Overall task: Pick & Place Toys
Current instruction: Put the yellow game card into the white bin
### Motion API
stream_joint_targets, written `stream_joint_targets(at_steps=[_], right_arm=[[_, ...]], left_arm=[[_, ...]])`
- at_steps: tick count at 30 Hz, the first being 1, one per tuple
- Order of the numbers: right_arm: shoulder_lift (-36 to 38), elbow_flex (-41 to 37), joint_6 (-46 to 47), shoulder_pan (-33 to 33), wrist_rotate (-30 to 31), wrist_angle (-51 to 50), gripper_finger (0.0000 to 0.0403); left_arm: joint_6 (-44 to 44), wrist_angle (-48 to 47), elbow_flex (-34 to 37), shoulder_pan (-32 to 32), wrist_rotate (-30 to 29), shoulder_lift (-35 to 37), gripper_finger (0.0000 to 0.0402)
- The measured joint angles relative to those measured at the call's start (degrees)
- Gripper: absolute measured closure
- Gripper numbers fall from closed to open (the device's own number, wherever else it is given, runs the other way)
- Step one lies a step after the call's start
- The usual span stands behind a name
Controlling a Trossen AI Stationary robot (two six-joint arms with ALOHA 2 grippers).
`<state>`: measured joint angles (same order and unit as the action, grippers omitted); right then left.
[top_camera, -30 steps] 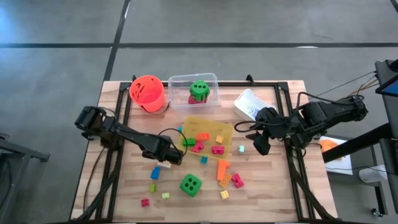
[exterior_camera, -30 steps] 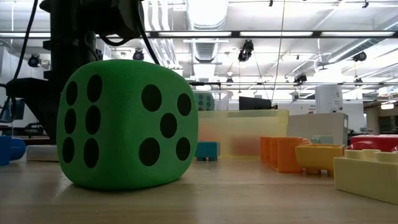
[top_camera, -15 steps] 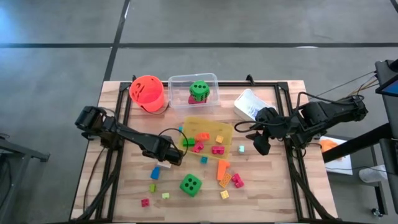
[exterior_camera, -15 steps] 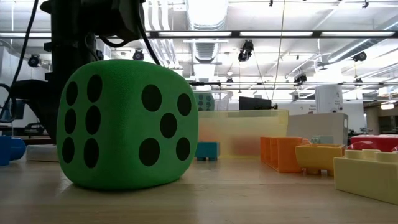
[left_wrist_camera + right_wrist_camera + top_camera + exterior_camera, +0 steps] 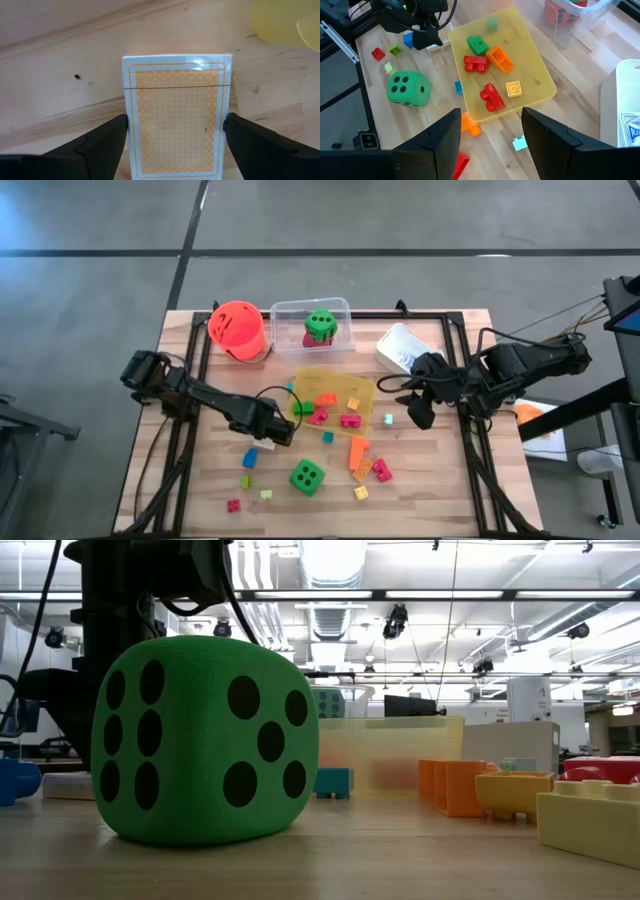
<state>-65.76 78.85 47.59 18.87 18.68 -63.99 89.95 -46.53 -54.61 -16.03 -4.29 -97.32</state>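
Two grippers. Left gripper, mid-counter beside the yellow tray: fingers closed on a card deck, gripping it. Right gripper, near the right edge: fingers apart, empty. Green die and loose blocks near the front edge; more blocks in the tray.

left claw gripping a card deck low, right claw open

Green die sits upright near the desk's front, small blocks scattered around it, more blocks lying in the yellow tray, another green die in the clear bin.
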Motion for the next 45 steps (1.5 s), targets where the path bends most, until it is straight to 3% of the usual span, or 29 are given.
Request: stream_joint_targets(at_steps=[9,17,27,42,45], right_arm=[[0.00,0.01,-0.02,0.00,-0.72,0.00,0.0200],[0.00,0.02,-0.02,0.00,-0.72,0.00,0.0200],[0.00,0.02,-0.02,0.00,-0.72,-0.02,0.0200],[0.00,0.02,-0.27,0.01,-0.74,-0.02,0.0200],[0.00,0.02,-0.27,0.01,-0.74,-0.02,0.0200]], left_arm=[[-7.53,1.82,0.00,0.48,1.39,0.00,0.0072],[-10.97,2.52,0.15,0.48,5.44,-0.22,0.0008],[-8.42,3.33,0.09,0.48,1.29,-0.11,0.0039],[-9.52,7.99,3.76,0.44,2.27,0.28,0.0040],[-11.94,7.90,3.91,0.37,2.61,0.28,0.0058]])
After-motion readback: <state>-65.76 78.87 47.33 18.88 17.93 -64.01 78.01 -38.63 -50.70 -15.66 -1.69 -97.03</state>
